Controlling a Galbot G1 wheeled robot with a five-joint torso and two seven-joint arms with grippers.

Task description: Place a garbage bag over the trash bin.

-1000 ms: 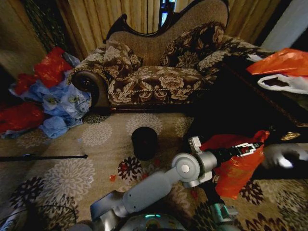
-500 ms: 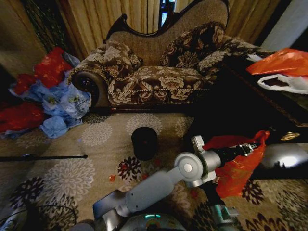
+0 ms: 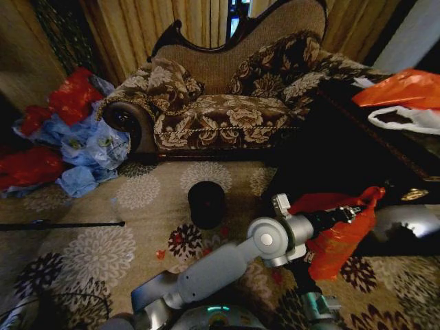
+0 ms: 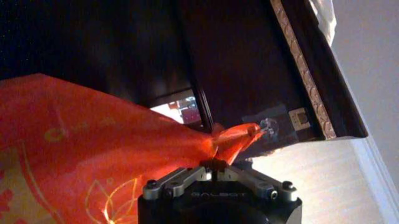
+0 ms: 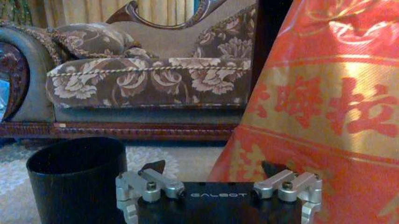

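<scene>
**Holding the bag up, bin not yet covered**

Head view: I have the left gripper (image 3: 359, 210) reaching across to the robot's right, pinching the top edge of the garbage bag (image 3: 338, 242), which hangs in the air beside the dark cabinet (image 3: 344, 137). The trash bin (image 3: 206, 203) stands upright on the patterned carpet (image 3: 103, 254) in front of the sofa (image 3: 227, 103), well apart from the bag and uncovered.

Left wrist view: jaws closed tight on a twisted corner of the bag (image 4: 93, 140). I judge this a thin hold, so I'd move slowly to keep the film from slipping.

Right wrist view: the right gripper (image 5: 213, 170) has its fingers spread wide and empty, low near the floor, with the bin (image 5: 74, 179) just beside it and the bag (image 5: 324, 116) hanging close on the other side. To do this well, I'd have the right one catch the opposite lip and spread the mouth before lowering it over the rim.
</scene>
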